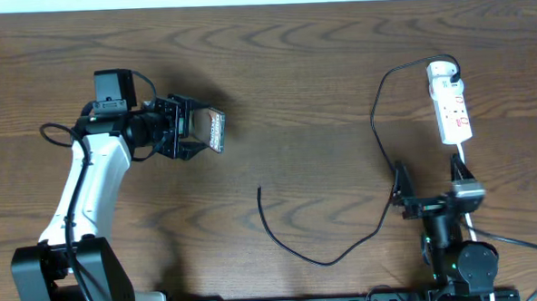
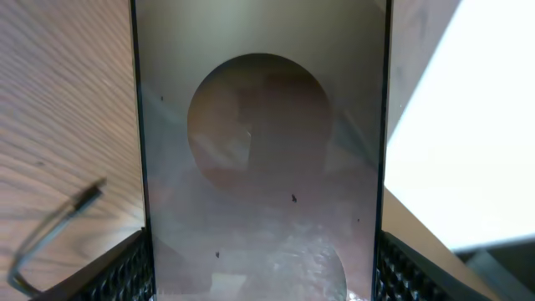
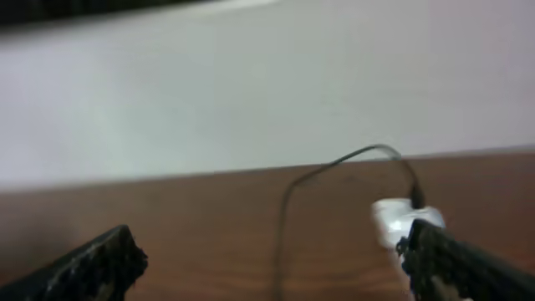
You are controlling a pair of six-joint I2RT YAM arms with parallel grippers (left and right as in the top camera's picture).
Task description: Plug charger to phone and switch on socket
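1. Charger (image 1: 328, 261) slack lies nearest the robot bases, a thin black line curving across the table (image 1: 319, 57) in front of the right arm.
2. Just beyond, the right tool (image 1: 427, 175) hovers with its fingers spread wide and nothing between them. The cable passes close by its left finger.
3. The plug tip (image 1: 259, 190) lies loose on the wood between the two arms, apart from both tools. The left wrist view also catches it low on the left.
4. Farther on, the left tool (image 1: 195, 128) is pinching the phone (image 1: 216, 130) by its long edges, and the slab fills that wrist view. It appears tilted and clear of the table, well apart from the plug tip.
5. Farthest, at the right, the socket (image 1: 449, 102) lies flat with the cable's other end plugged in. Its switch position is too small to read.
6. Judged step: the phone is gripped and the plug not yet inserted. Next, the right tool likely needs to pinch the cable close behind the tip, align it with the phone's port, and later press the switch.
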